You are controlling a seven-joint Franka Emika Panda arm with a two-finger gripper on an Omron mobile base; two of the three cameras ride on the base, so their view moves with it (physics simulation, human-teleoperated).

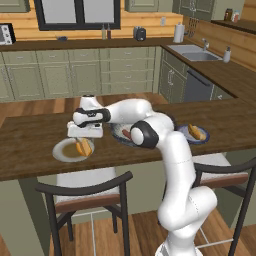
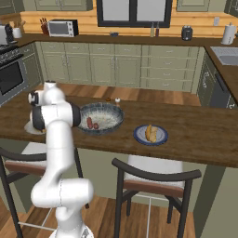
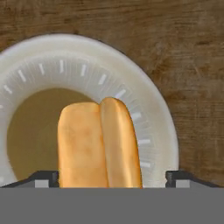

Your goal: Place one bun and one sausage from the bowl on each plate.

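Observation:
My gripper (image 1: 83, 140) hangs just above the white plate (image 1: 62, 150) with the tan centre, at the left of the wooden counter. It is open. A golden bun (image 3: 98, 144) lies on that plate (image 3: 153, 113), and the fingertips (image 3: 177, 177) stand wide on either side of it, with a gap on the right. The dark blue-grey bowl (image 2: 107, 111) sits mid-counter and holds two sausages (image 2: 89, 122). In the left base view my arm covers part of the bowl (image 1: 119, 134). A second plate (image 2: 160, 138), blue-rimmed, lies right of the bowl with a bun (image 2: 150, 133) on it.
Two dark-framed stools (image 1: 90, 187) (image 2: 155, 179) stand against the near side of the counter (image 2: 200, 135). Small shakers (image 2: 117, 100) stand behind the bowl. The kitchen cabinets and sink are far behind.

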